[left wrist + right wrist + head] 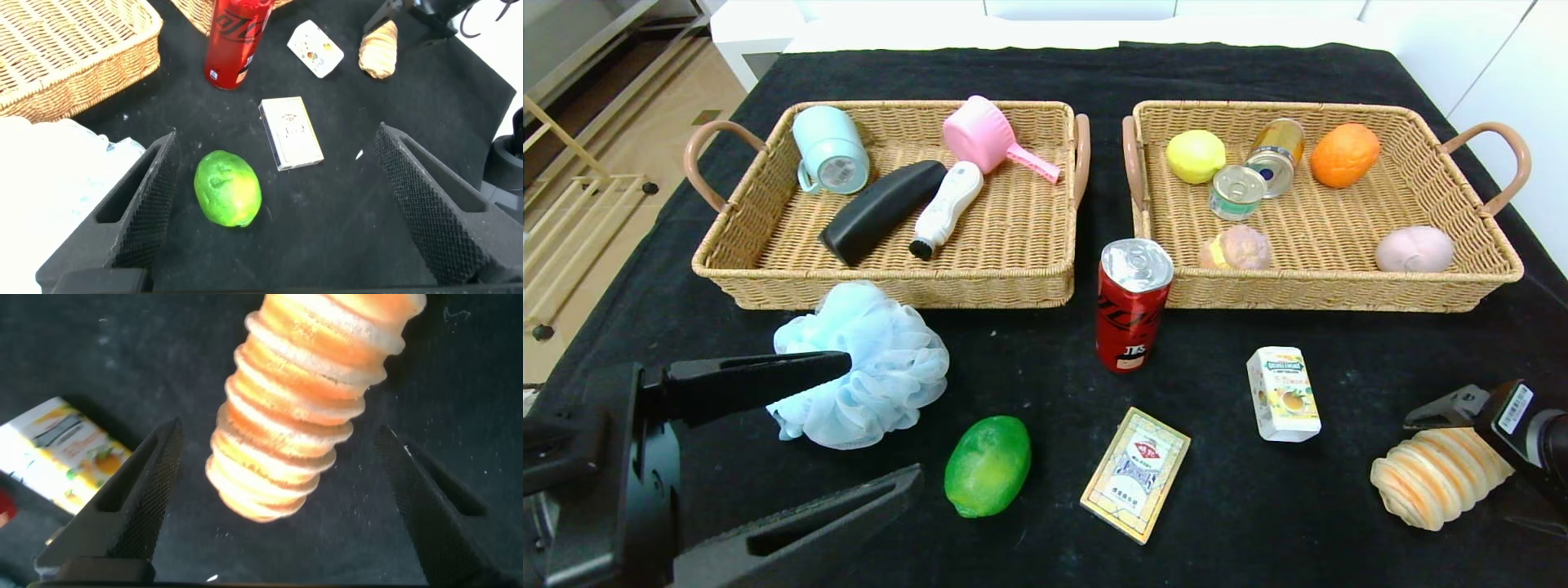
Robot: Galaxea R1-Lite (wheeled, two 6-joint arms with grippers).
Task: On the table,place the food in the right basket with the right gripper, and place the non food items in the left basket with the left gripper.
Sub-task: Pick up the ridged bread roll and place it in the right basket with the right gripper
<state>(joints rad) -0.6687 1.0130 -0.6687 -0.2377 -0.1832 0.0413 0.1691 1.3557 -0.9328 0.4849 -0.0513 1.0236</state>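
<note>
My left gripper (882, 420) hangs open over the black table's (1029, 359) front left. One finger lies against the light-blue bath pouf (866, 367), and the green fruit (228, 188) sits on the cloth between the fingers. The cream card box (1135, 474) lies just beyond it. My right gripper (278, 429) is open at the front right, its fingers either side of the ridged bread loaf (1437, 478) without touching it. The red soda can (1131, 306) stands before the baskets. The white carton (1282, 394) lies right of it.
The left basket (768, 273) holds a mug, a black bottle, a white brush and a pink scoop. The right basket (1339, 292) holds a lemon, two cans, an orange and two pale round pieces. Floor and shelving lie beyond the table's left edge.
</note>
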